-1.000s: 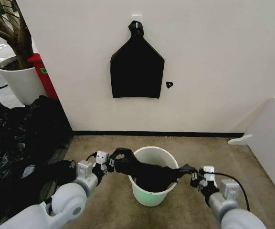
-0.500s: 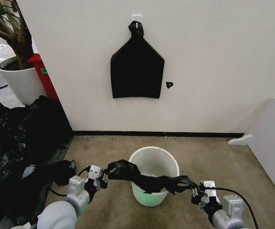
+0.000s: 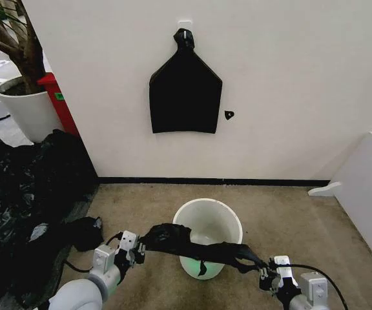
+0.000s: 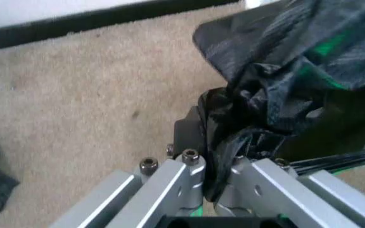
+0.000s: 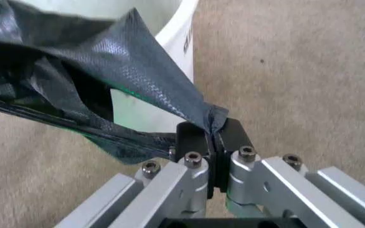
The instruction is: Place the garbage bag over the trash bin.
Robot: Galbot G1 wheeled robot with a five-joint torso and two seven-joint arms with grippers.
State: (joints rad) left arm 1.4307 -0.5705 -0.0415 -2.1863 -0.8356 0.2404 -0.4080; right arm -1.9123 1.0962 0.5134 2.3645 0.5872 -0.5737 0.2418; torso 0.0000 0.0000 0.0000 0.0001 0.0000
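Item: garbage bag (image 3: 196,247). Thin black plastic, wrinkled, drawn out into a narrow band between the two claws. It hangs across the near side of the trash bin (image 3: 207,223), over the front part of the rim and the outer wall, with a small flap drooping against the bucket's pale green base. The mouth of the bag is not spread around the rim.

Item: trash bin. White round bucket, upright on the carpet near the wall; interior visible and unlined.

Item: left claw (image 3: 136,248). Low, to the left of the bin; clamped on a bunched edge of the bag, plastic squeezed between the fingers (image 4: 195,142) in the left wrist view.

Item: right claw (image 3: 265,270). Low, to the right of the bin and nearer the robot; clamped on the opposite edge of the bag, a thin fold pinched between the pads (image 5: 233,135).

Handling note, step in hand: opening the bag over the bin. Judged best done by keeping both grips firm, raising the band above the rim, and carrying it toward the far side so the mouth opens over the bucket. Pulling too taut risks tearing the film or tipping the light bin.

Change against earlier frames: both claws sit lower and closer to the robot; the bag, previously sagging inside the bucket, is now out of it and stretched across the front.
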